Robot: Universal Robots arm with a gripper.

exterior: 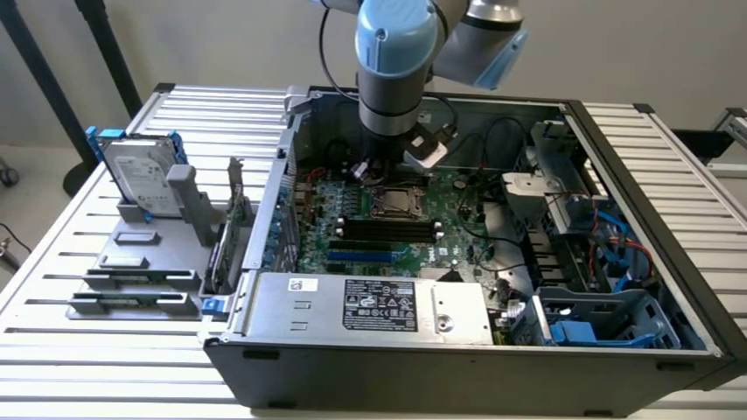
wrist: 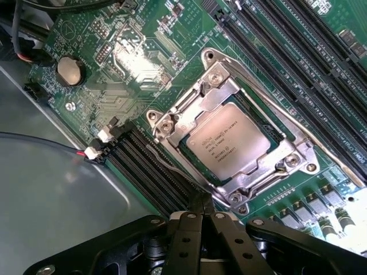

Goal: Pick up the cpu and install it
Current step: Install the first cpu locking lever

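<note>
The cpu (wrist: pixel 229 141) sits in its socket, just beyond the hand (wrist: pixel 200 220).

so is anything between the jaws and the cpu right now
Nothing visible. The cpu already sits in its socket on the motherboard, top bare inside the metal frame. The gripper hangs just beside the socket with open board between them.

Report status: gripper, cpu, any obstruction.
Gripper shut, empty, above motherboard. Cpu seated in socket, metal frame around it. Nothing over the chip.
</note>
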